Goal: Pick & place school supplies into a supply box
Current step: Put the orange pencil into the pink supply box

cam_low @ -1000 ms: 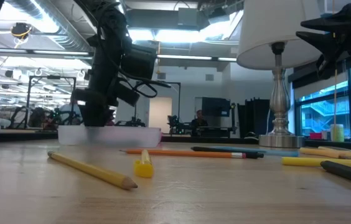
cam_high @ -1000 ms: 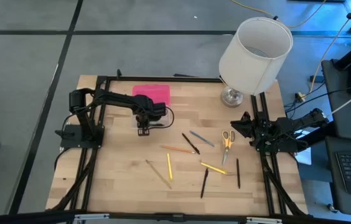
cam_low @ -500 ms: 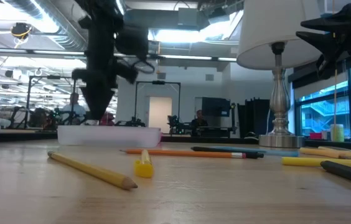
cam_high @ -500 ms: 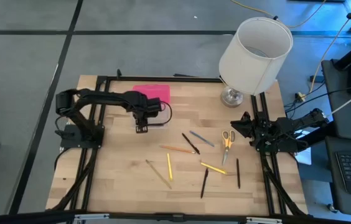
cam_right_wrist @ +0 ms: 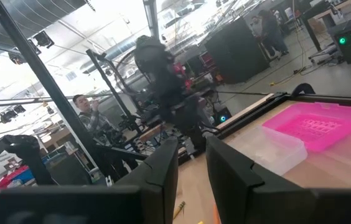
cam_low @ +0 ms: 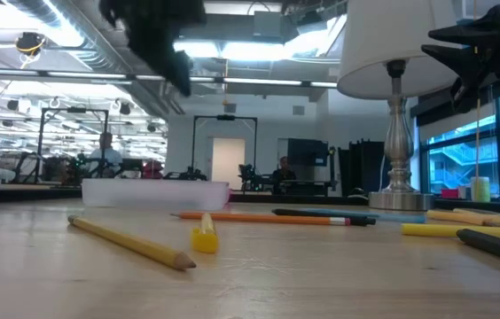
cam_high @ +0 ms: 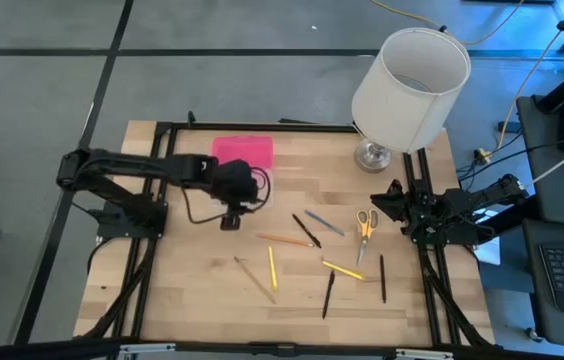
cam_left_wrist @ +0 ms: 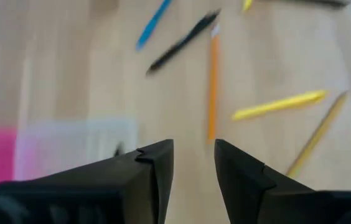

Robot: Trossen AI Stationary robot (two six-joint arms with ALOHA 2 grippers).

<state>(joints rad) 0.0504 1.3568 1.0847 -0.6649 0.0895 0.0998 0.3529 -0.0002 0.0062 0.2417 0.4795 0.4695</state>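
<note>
Several pencils (cam_high: 302,255) scattered across the wooden table (cam_high: 192,290); busy workshop behind.

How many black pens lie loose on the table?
3 black pens: one beside the blue pen, two flanking the yellow marker. Any inside the supply box cannot be seen.

Grey floor (cam_high: 262,90) crossed by dark seams; ceiling strip lights (cam_low: 259,81); blue-lit windows (cam_low: 463,155) at right.
</note>
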